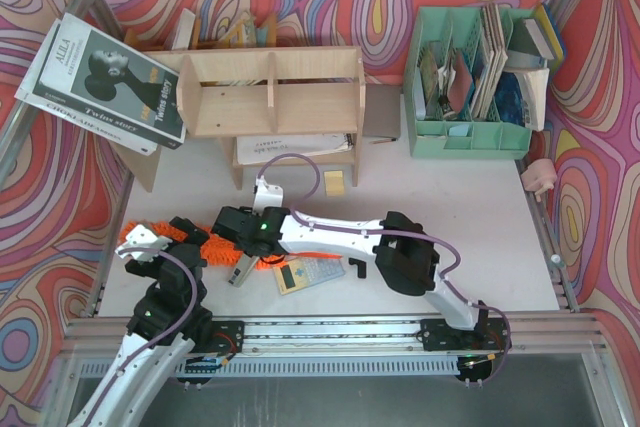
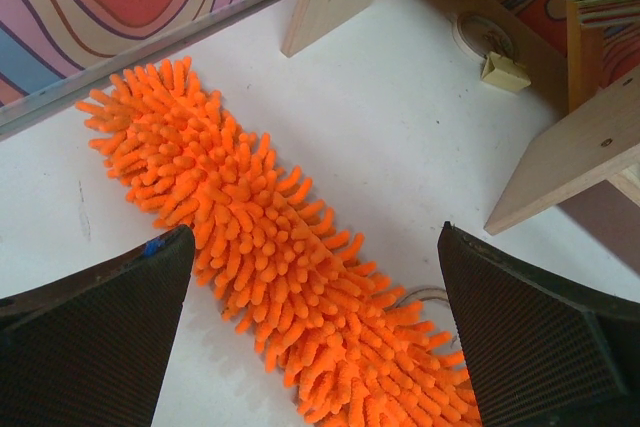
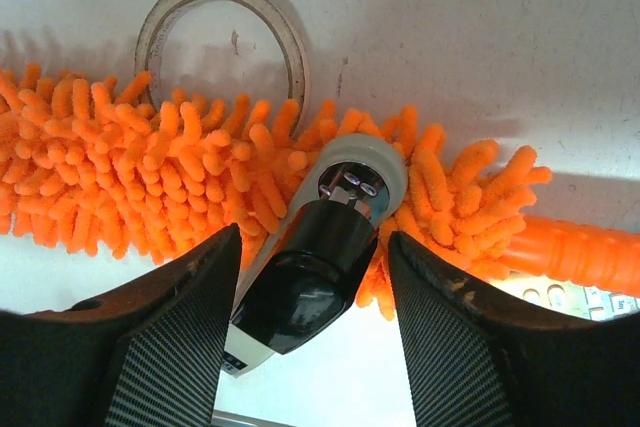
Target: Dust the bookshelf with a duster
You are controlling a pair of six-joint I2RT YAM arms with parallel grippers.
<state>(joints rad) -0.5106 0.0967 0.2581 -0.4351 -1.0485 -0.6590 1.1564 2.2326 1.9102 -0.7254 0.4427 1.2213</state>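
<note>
Left tool, jaws wide open, hangs above the duster, which lies on the surface just near of the bookshelf. Right tool brackets a black-and-grey device resting on the fluffy head; whether it grips cannot be told. Judged: light, head soft and yielding; grasp the stiff, smooth handle.

The desk is a plain white top. The bookshelf of light plywood stands on it toward the back, left of centre. To the right of the bookshelf, also at the back, stands a mint-green file organiser. Just in front of the bookshelf's right foot lies a small yellow tag. Nearer still, well in front of the bookshelf, the orange duster lies flat and slantwise on the desk, and a calculator lies face up, beside it. Far right of the bookshelf, at the desk's edge, sits a small pink object.
</note>
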